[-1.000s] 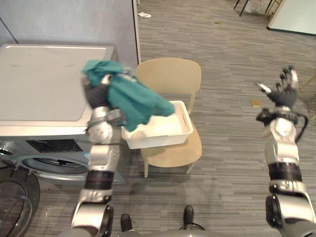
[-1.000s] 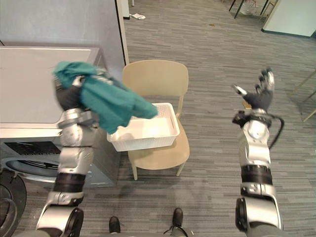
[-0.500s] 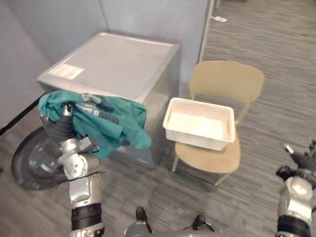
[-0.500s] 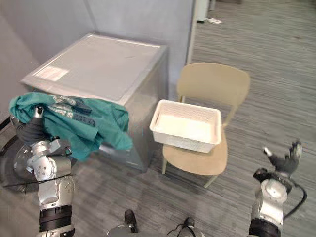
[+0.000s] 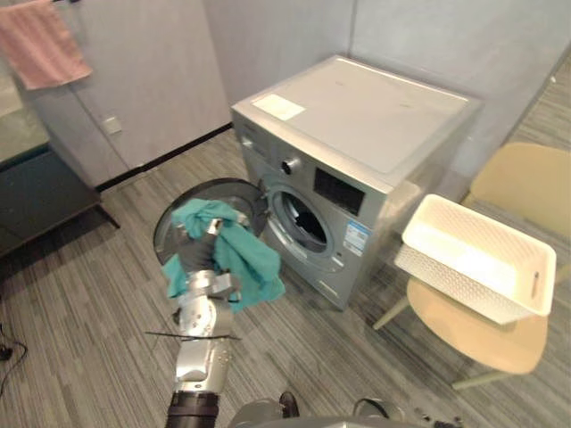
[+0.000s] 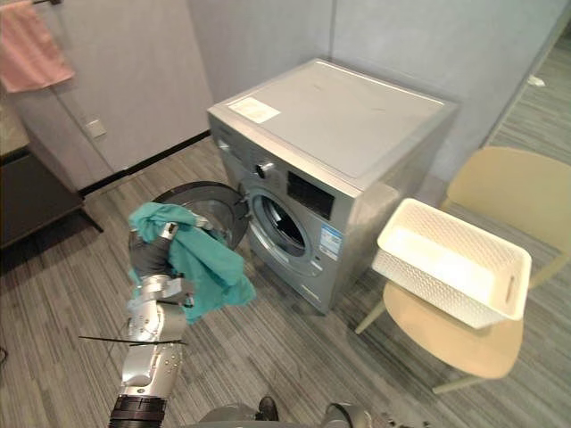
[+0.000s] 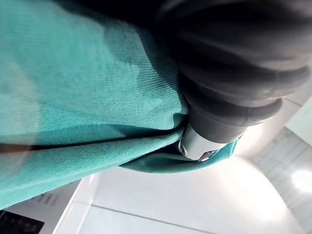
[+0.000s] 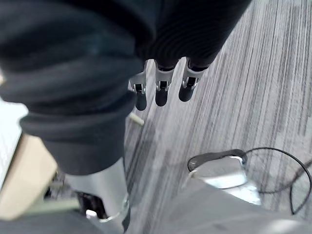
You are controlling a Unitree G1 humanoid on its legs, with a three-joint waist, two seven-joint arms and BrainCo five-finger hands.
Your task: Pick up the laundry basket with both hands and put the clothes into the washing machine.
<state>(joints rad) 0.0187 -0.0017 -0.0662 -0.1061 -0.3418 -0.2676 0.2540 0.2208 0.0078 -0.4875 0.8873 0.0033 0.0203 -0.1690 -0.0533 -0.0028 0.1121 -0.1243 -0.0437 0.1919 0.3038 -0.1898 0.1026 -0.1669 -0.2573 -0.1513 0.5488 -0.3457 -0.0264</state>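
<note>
Loading step, I reckon: left hand [image 5: 196, 257] is clenched round a crumpled teal cotton garment [image 5: 239, 267], held up beside the open round door [image 5: 176, 218] of the silver front-loading washing machine [image 5: 375, 134], so next it has to go right and far into the dark drum opening [image 5: 302, 221] and let go. Right hand [image 8: 161, 92] hangs slack-fingered over grey carpet [image 8: 253, 73]; 1 white plastic basket [image 5: 473, 263] sits on the beige chair [image 5: 486, 334] at right, and that door could snag the cloth.
</note>
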